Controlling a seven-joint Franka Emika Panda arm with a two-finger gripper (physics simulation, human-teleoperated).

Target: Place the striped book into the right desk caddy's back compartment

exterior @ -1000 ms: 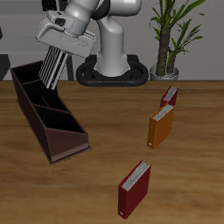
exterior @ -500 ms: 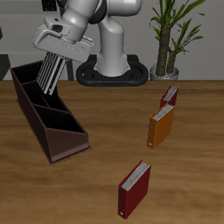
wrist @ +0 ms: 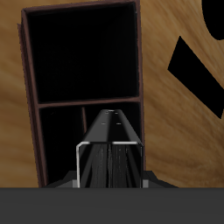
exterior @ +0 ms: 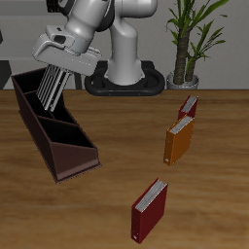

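Observation:
My gripper (exterior: pixel 61 66) is shut on the striped book (exterior: pixel 54 89), a thin black-and-white striped book that hangs upright from the fingers. The book's lower edge is over the back compartment (exterior: pixel 29 99) of the right desk caddy (exterior: pixel 74 156), the long dark box with maroon sloped walls. In the wrist view the striped book (wrist: pixel 109 150) points down at the caddy, with the dark back compartment (wrist: pixel 83 52) open below it and the divider wall (wrist: pixel 87 103) just beside the book's end. The fingertips are visible on both sides of the book there.
An orange book (exterior: pixel 177 142) and a dark red book (exterior: pixel 188 105) stand farther back across the table. Another dark red book (exterior: pixel 149 209) stands near the front edge. A potted plant (exterior: pixel 185 44) and the robot base (exterior: pixel 124 78) are at the back.
The gripper with the striped book has shifted a little to the left and slightly lower. Nothing else has moved.

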